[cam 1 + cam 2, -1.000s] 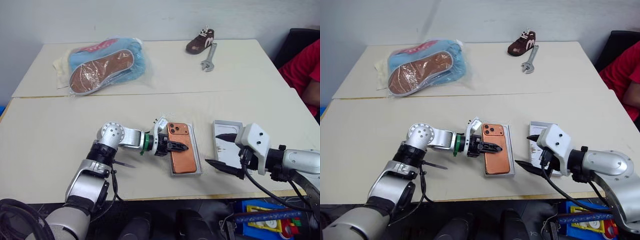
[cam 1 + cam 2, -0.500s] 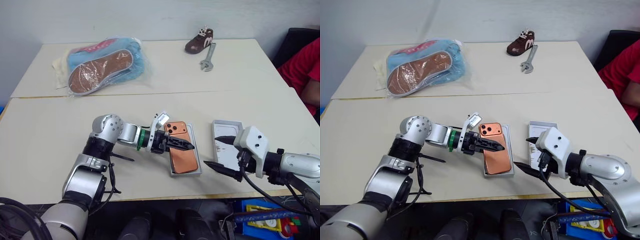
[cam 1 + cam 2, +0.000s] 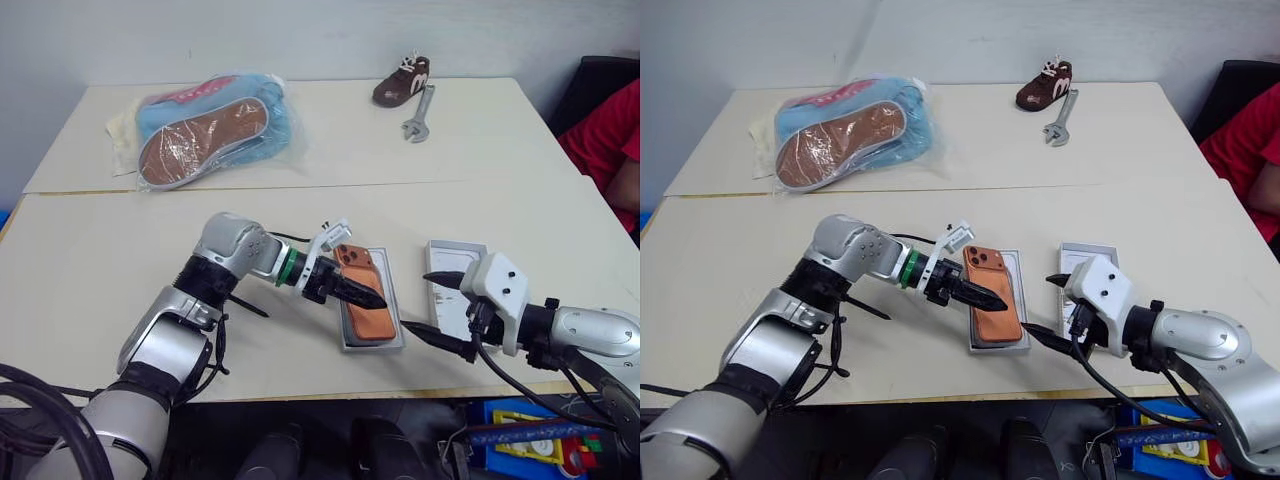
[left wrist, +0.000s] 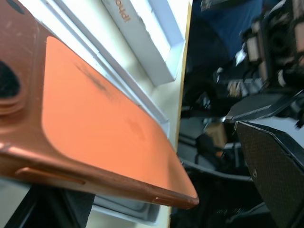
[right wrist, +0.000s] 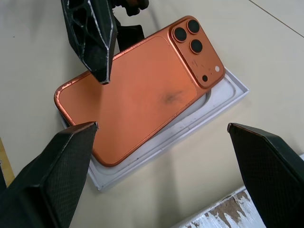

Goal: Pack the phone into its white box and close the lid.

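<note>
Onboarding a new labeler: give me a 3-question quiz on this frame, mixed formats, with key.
1. True or false: the phone lies camera side up on the white box.
2. What lies beside the small brown shoe on the far table?
A. wrench
B. scissors
C. tape roll
3. Fill in: the left tool hovers over the phone with its jaws ____.

Key:
1. True; the phone sits askew, one end overhanging the tray edge.
2. A, the wrench.
3. Open. The right tool is open too, in front of the lid.
</note>
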`<action>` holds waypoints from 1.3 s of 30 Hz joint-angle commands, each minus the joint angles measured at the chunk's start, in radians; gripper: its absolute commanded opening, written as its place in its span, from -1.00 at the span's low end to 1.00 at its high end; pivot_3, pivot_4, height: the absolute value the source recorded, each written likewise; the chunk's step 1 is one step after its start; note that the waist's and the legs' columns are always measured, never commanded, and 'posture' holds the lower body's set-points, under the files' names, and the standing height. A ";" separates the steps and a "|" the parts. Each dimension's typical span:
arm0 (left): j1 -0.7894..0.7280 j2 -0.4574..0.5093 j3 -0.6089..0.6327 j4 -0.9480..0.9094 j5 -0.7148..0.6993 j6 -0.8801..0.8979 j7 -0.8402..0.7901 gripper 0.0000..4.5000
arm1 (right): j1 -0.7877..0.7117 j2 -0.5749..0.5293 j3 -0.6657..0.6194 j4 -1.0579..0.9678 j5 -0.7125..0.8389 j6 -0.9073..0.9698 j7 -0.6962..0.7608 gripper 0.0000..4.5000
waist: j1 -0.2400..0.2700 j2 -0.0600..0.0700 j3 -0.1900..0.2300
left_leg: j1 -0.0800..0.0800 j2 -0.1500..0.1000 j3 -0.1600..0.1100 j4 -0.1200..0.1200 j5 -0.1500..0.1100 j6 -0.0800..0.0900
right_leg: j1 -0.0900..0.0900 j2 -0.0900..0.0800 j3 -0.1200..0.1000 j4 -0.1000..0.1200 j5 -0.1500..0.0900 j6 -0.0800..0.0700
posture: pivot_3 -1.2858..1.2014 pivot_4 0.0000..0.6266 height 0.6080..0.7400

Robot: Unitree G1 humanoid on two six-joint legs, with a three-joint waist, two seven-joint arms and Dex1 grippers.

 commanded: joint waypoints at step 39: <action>0.561 0.428 0.432 -0.605 0.237 -0.972 -0.237 1.00 | -0.144 0.394 -0.037 0.113 -0.086 0.495 -0.627 0.51 | 0.011 0.003 0.004 | 0.000 0.001 0.000 0.002 -0.001 0.001 | 0.001 0.000 -0.001 0.000 0.001 0.000 | 0.03 -0.52 1.00</action>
